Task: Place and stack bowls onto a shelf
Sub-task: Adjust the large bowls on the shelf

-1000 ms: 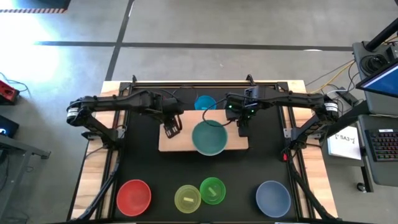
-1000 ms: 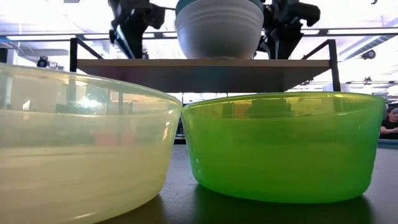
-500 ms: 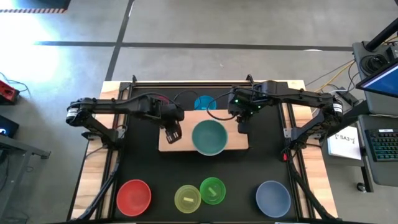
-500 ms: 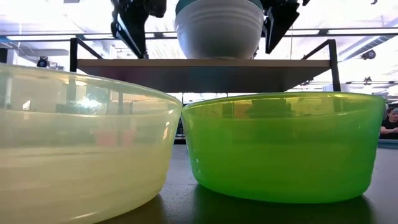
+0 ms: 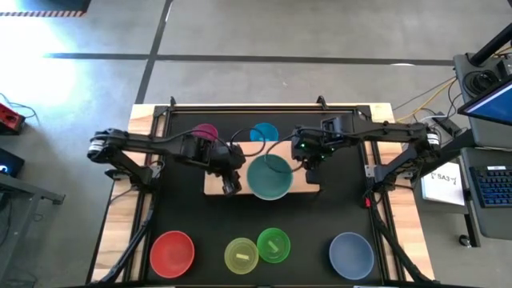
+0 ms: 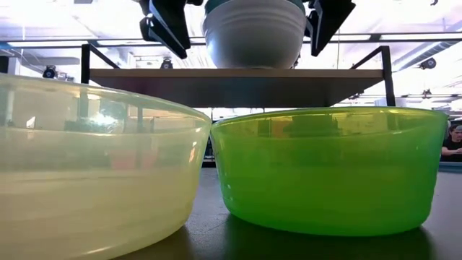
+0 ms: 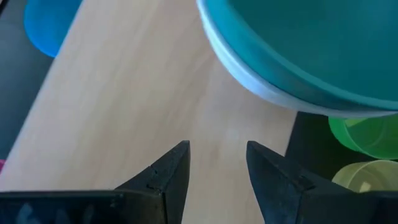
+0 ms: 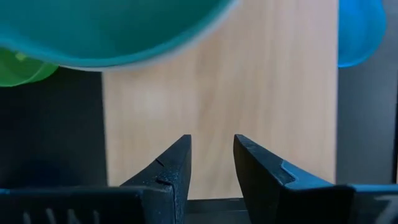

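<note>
The teal-green bowl (image 5: 269, 177) sits nested in the white bowl (image 6: 254, 40), which stands on its base on the pale wood shelf (image 5: 304, 189). My left gripper (image 5: 230, 186) hovers open over the shelf's left near part beside the stack. My right gripper (image 5: 312, 170) hovers open over the shelf's right part on the stack's other side. In the wrist views both grippers, left (image 7: 217, 149) and right (image 8: 211, 140), have bare wood under their fingertips, with the teal-green bowl (image 7: 311, 50) just ahead. Neither gripper touches anything.
The magenta bowl (image 5: 206, 133) and the cyan bowl (image 5: 264, 133) stand on the black mat behind the shelf. Along the near edge stand the red bowl (image 5: 174, 252), yellow-green bowl (image 5: 241, 254), bright green bowl (image 5: 274, 244) and slate-blue bowl (image 5: 351, 254).
My left gripper has moved toward the table's near edge and a little right, closer to the bowl stack. My right gripper has shifted slightly toward the near edge. The stacked bowls have stayed put.
</note>
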### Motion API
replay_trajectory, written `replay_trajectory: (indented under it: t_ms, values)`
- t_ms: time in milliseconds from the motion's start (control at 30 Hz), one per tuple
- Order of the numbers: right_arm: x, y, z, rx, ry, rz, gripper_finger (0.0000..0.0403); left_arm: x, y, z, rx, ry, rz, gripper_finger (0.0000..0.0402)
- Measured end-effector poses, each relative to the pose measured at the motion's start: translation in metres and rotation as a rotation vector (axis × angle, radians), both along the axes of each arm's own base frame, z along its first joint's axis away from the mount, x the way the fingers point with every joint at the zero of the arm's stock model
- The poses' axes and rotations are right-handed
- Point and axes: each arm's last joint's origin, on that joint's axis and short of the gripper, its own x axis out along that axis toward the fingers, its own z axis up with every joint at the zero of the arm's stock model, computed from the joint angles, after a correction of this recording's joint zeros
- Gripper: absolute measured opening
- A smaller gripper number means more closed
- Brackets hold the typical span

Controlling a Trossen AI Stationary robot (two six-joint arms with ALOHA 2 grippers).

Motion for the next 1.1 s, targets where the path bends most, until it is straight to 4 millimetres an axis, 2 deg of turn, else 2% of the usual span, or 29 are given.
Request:
replay_trajectory:
  t_ms: [400, 633, 1100]
  values:
    - [0.006, 0.021, 0.002, 0.003, -0.059, 0.057, 0.0109, 0.009, -0.016, -0.002, -0.015, -0.056, -0.036, 0.0142]
    - [0.008, 0.021, 0.002, 0.007, -0.077, 0.035, 0.0104, 0.017, -0.021, 0.001, -0.062, -0.138, -0.067, 0.0142]
    - [0.008, 0.021, 0.002, 0.011, -0.077, 0.026, 0.0102, 0.021, -0.022, 0.002, -0.049, -0.169, -0.098, 0.0142]
